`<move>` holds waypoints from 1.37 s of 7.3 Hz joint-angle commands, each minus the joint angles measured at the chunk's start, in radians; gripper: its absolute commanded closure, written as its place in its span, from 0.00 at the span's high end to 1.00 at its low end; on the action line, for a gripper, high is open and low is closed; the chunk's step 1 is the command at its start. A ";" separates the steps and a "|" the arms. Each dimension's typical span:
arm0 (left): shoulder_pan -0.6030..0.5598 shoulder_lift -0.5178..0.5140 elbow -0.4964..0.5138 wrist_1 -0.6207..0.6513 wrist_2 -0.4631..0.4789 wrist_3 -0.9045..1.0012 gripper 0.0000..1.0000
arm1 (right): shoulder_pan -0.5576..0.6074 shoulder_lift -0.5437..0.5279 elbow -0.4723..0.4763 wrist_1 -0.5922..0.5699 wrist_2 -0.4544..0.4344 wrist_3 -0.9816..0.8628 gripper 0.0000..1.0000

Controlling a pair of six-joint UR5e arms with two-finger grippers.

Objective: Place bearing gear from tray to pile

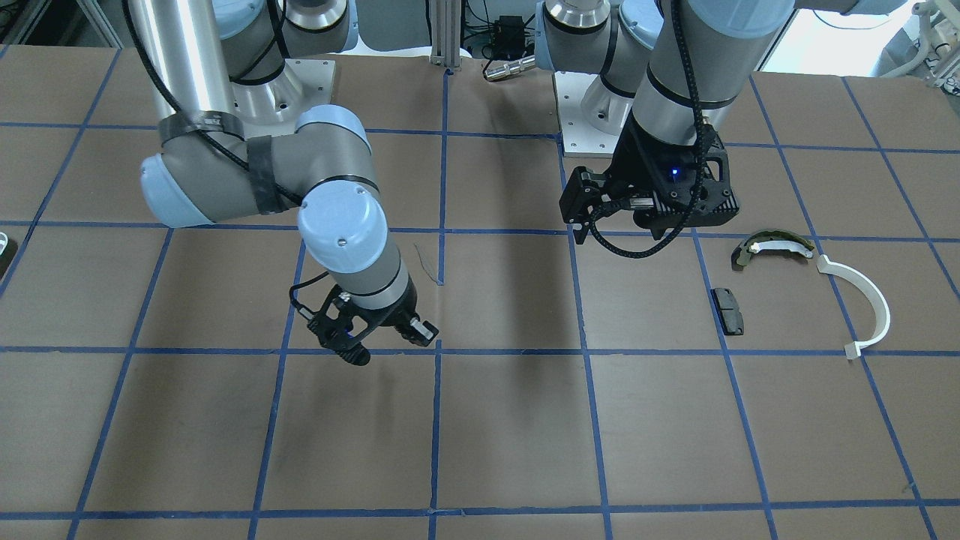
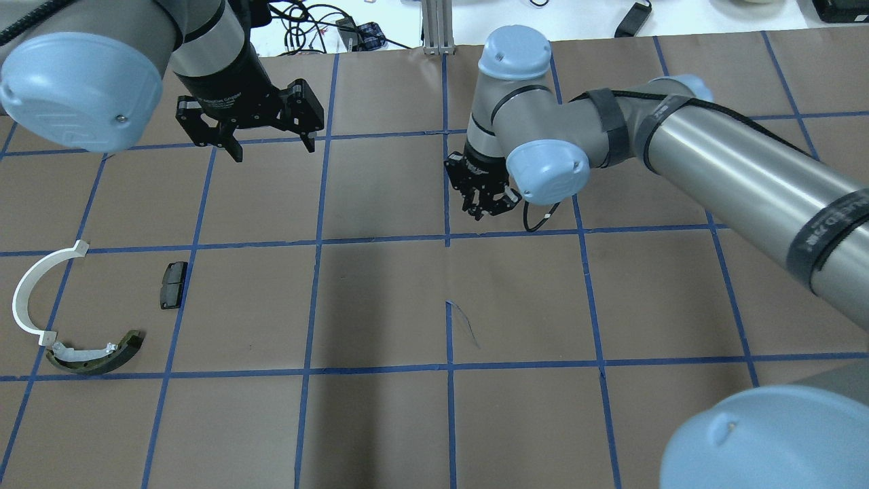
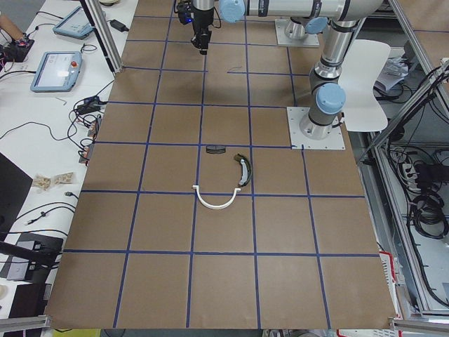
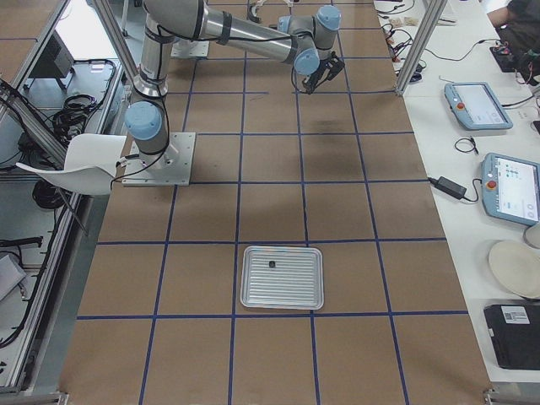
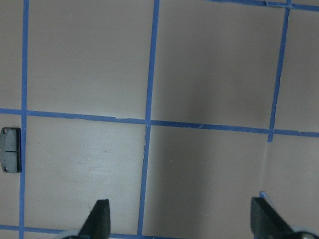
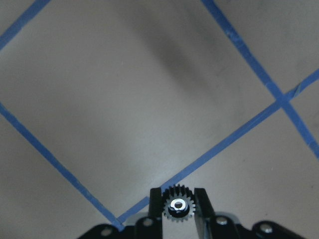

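Note:
My right gripper [image 6: 178,219] is shut on a small black bearing gear [image 6: 178,206] with a silver hub, and holds it above the middle of the table [image 2: 485,207]. The pile lies at the table's left end: an olive-and-white brake shoe [image 2: 95,353], a thin white semicircular strip [image 2: 34,292] and a small black pad [image 2: 174,284]. My left gripper [image 2: 271,146] is open and empty, hovering beyond the pile; the pad shows at the left edge of its wrist view [image 5: 11,149]. The metal tray [image 4: 291,291] lies at the table's right end, with one small dark part [image 4: 272,264] in it.
The table is brown paper with a blue tape grid. Both arm bases stand on white plates [image 1: 600,127] at the robot's edge. Tablets and cables lie on the side bench [image 4: 481,105] beyond the table.

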 commanded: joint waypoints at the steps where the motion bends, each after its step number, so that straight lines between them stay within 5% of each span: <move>1: 0.000 0.000 0.001 0.001 0.001 0.000 1.00 | 0.096 0.038 0.013 -0.032 0.020 0.103 0.00; 4: 0.000 0.000 -0.001 0.000 0.001 0.000 1.00 | 0.126 0.058 0.019 -0.033 0.020 0.122 0.02; 6: 0.000 0.000 -0.001 0.000 0.001 0.000 1.00 | 0.127 0.078 0.021 -0.035 0.019 0.119 0.20; 7: 0.000 0.000 -0.001 0.000 0.001 0.000 1.00 | 0.127 0.078 0.019 -0.035 0.019 0.112 0.47; 8: 0.000 -0.002 -0.002 0.000 0.001 0.000 1.00 | 0.127 0.075 0.018 -0.035 0.014 0.111 0.97; 10: 0.000 -0.006 -0.007 0.001 0.001 -0.002 1.00 | 0.114 0.048 0.004 -0.033 0.001 0.105 1.00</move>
